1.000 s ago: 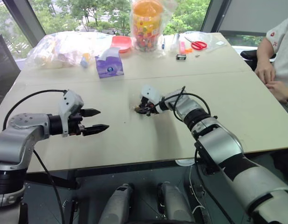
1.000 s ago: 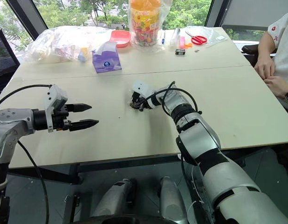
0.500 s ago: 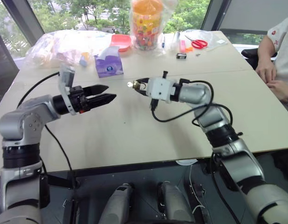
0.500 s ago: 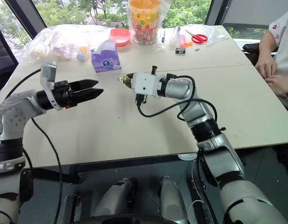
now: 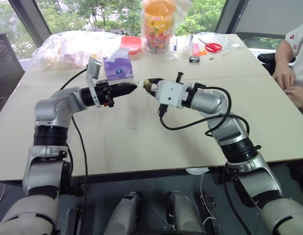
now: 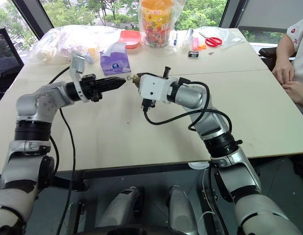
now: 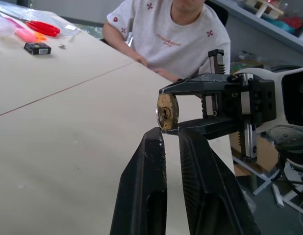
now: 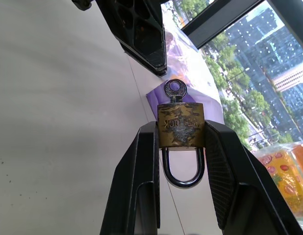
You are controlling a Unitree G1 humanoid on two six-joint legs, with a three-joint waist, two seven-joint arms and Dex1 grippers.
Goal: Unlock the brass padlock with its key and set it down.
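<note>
Since a second earlier, both arms had risen from the table (image 5: 141, 147) and met above it. The brass padlock (image 8: 181, 125) sat pinched between the right gripper's (image 8: 181, 142) fingers, its key (image 8: 174, 91) projecting at nine o'clock. The left gripper (image 5: 133, 86), fingers nearly pressed together, pointed at the key; contact could not be told. At twelve o'clock, a bag (image 5: 159, 24) held sweets.

Office or lab room – pale worktable (image 5: 141, 142), big windows (image 5: 92, 12) onto trees, seated person (image 5: 296, 54) alongside.
</note>
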